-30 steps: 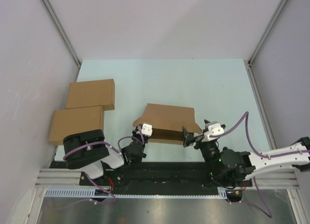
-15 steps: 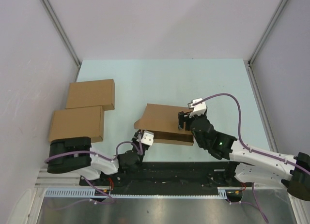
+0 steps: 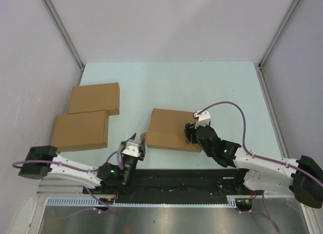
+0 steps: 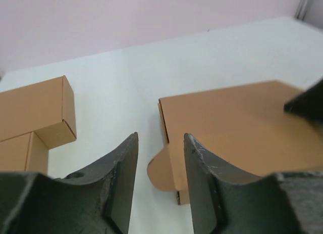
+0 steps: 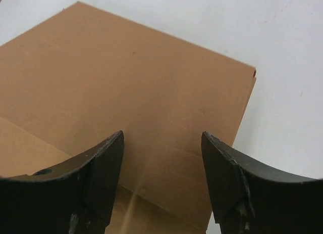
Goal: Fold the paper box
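As the paper box [image 3: 169, 128] lies flatter, left gripper [image 4: 160, 139] withdrawn, right gripper [image 5: 161, 139] over it, both parted, empty.

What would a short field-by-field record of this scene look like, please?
paper box: on the table, lid lying roughly flat, rounded tab sticking out at its left
right gripper: open, over the lid's right part; contact unclear
left gripper: open, empty, off the box near its left corner
others: far cardboard box, near cardboard box, both closed, table's left
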Robot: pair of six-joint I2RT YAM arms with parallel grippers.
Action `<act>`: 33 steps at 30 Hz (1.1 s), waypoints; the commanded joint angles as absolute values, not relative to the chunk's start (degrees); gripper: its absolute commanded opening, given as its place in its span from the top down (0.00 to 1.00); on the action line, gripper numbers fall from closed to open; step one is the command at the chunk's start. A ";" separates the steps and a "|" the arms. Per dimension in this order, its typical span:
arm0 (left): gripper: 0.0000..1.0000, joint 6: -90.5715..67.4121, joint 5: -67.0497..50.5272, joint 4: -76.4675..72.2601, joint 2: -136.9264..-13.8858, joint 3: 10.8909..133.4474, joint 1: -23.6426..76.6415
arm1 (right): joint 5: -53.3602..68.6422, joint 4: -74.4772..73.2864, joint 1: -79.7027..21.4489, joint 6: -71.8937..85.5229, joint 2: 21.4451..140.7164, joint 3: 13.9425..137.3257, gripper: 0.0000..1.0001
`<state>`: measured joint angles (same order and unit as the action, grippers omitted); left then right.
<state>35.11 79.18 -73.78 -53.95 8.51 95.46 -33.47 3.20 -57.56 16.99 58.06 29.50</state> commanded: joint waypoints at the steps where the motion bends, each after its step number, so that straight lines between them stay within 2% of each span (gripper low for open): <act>1: 0.50 32.99 86.52 -88.03 -41.60 8.52 95.54 | -32.26 5.27 -57.30 19.42 57.83 27.95 0.33; 2: 0.42 23.82 85.01 -74.32 -39.14 8.96 94.14 | -32.17 5.19 -57.39 19.60 57.57 27.69 0.33; 4: 0.37 7.57 79.58 -51.28 -32.10 13.67 91.33 | -32.26 4.84 -57.30 19.86 56.95 26.98 0.33; 5: 0.37 -18.28 75.28 -19.39 -29.82 16.58 85.84 | -32.17 4.40 -57.22 19.95 56.69 26.81 0.32; 6: 0.37 -28.20 71.49 -9.07 -27.45 18.70 81.61 | -32.25 3.96 -57.30 19.95 56.69 26.63 0.32; 7: 0.37 -33.00 61.97 -4.62 -27.07 18.81 77.21 | -32.34 3.43 -57.39 20.47 56.52 26.28 0.32; 8: 0.37 -34.53 57.87 -4.66 -27.07 18.11 69.77 | -32.34 2.91 -57.39 20.57 56.43 26.11 0.32; 11: 0.36 -35.34 48.02 -7.53 -29.35 16.96 64.09 | -32.17 1.85 -57.39 21.18 56.16 25.40 0.32; 14: 0.33 -33.93 45.53 -11.77 -37.24 18.62 63.72 | -31.99 0.97 -57.22 21.62 56.42 25.05 0.33; 18: 0.31 -34.01 39.75 -10.46 -53.12 25.30 61.35 | -31.55 0.18 -57.04 22.15 57.48 24.79 0.33; 21: 0.31 -36.20 36.14 -9.41 -59.74 28.47 57.75 | -31.20 0.18 -56.87 22.76 58.09 24.52 0.33; 26: 0.34 -40.94 30.51 -9.67 -64.94 27.42 51.26 | -29.89 -1.75 -56.43 23.81 57.92 24.35 0.33; 33: 0.40 -44.74 26.29 -6.41 -73.91 27.42 48.78 | -27.34 -4.22 -54.76 27.86 56.95 23.91 0.33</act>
